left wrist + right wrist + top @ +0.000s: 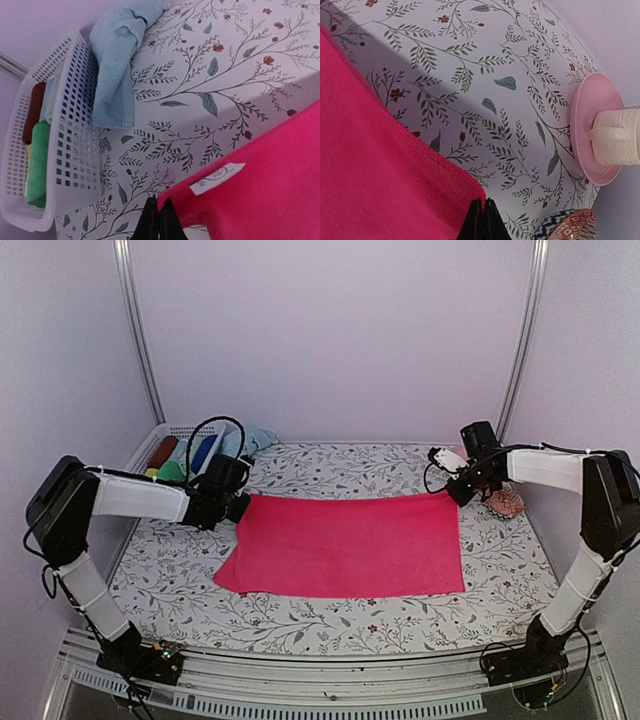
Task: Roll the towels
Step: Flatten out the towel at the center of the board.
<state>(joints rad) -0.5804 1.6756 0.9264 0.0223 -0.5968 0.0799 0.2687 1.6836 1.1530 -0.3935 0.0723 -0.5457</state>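
Observation:
The bright pink towel (345, 545) is held spread out over the middle of the flowered table. My left gripper (240, 506) is shut on its far left corner (167, 200), beside a white label (216, 178). At the far right corner (470, 192) my right gripper (458, 490) is shut on the cloth as well. The pale blue towel (116, 60) lies crumpled beside the white basket (75, 165), also seen at the back left (256, 440).
The white basket (155, 448) at the back left holds red, blue, green and yellow rolls. A pink saucer with a white cup (615, 137) and a patterned object (505, 502) stand at the back right, close to my right gripper.

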